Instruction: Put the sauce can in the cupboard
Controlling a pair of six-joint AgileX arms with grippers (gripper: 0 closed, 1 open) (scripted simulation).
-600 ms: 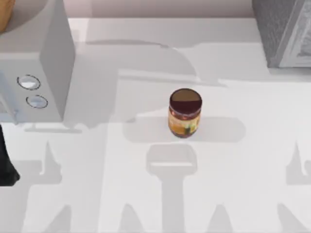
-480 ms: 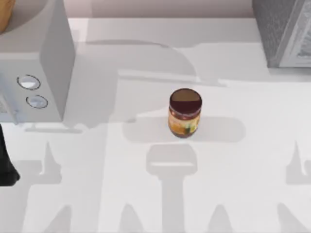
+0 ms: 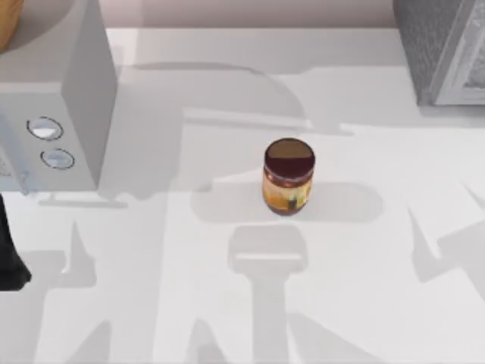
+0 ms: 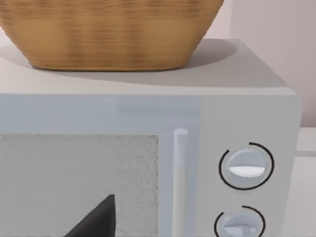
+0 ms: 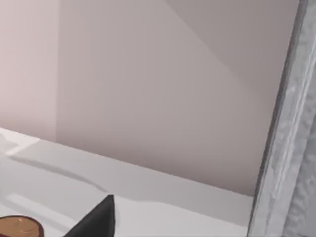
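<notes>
Standing upright near the middle of the white table (image 3: 151,318), the sauce can (image 3: 288,177), a small cylindrical jar with a dark maroon round lid and an orange-yellow label, has bare tabletop on every side. Its lid edge also peeks into the right wrist view (image 5: 19,226).

At the top view's far right corner sits the cupboard (image 3: 428,45), a large dark grey speckled box with a lighter grey panelled door (image 3: 466,68); it runs off the picture's edge, well apart from the can. The right wrist view catches the same speckled wall (image 5: 286,163) against a plain pinkish back wall (image 5: 148,89).

Along the table's left edge stands a smooth light-grey box (image 3: 83,98) with two round dials (image 3: 45,129), also well apart from the can. The left wrist view faces its front at close range, showing the dials (image 4: 246,166), a pale upright door handle (image 4: 179,182) and a woven tan basket (image 4: 108,29) resting on top.

A dark part of the left arm (image 3: 9,262) shows at the top view's left border, just in front of the dialled box. A black fingertip (image 4: 96,219) of the left gripper juts into the left wrist view, and a black fingertip (image 5: 96,219) of the right gripper into the right wrist view; whether either gripper's fingers are apart or together cannot be told.
</notes>
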